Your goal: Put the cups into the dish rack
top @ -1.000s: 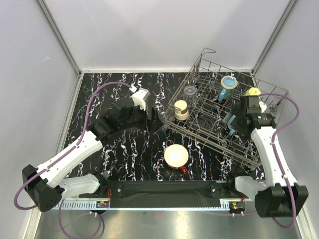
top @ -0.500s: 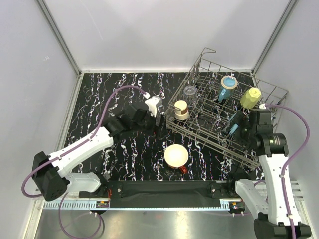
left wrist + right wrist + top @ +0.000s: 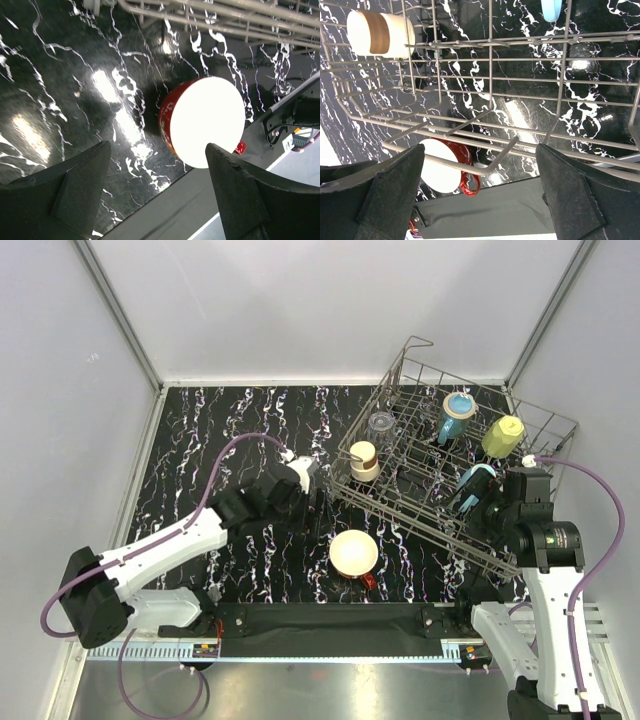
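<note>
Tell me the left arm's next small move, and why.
Probably ease the left gripper forward and down to the red mug. It is the only cup outside the rack, it stands on the table ahead of the open, empty jaws, and they have not reached it.

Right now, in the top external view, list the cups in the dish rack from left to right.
In order: cream-brown cup → clear tumbler → teal mug → yellow-green cup. The light-blue cup is left out, since it overlaps the teal mug sideways.
</note>
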### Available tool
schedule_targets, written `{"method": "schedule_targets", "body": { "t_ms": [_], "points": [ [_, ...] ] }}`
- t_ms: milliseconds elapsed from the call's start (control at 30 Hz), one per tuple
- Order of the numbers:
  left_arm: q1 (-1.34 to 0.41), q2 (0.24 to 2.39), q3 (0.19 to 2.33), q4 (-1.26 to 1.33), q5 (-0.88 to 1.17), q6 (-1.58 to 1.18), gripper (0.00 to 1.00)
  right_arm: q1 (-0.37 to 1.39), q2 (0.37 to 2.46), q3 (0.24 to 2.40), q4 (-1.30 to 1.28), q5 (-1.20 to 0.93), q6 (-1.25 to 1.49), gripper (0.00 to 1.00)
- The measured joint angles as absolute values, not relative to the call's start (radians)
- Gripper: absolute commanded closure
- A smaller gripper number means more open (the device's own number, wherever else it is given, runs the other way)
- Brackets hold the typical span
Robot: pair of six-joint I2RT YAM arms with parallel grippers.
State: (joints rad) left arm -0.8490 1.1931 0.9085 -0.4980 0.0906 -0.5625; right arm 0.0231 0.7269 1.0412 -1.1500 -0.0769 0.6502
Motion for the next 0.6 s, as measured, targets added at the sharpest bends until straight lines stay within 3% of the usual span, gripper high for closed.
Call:
{"method": "schedule_targets", "body": {
  "t_ms": [600],
  "points": [
    [-1.002, 1.252, 0.795, -0.402, 0.072, -0.685, 0.23, 0.023, 0.699, 1.041, -1.203, -0.093, 0.637, 0.01]
  ]
}}
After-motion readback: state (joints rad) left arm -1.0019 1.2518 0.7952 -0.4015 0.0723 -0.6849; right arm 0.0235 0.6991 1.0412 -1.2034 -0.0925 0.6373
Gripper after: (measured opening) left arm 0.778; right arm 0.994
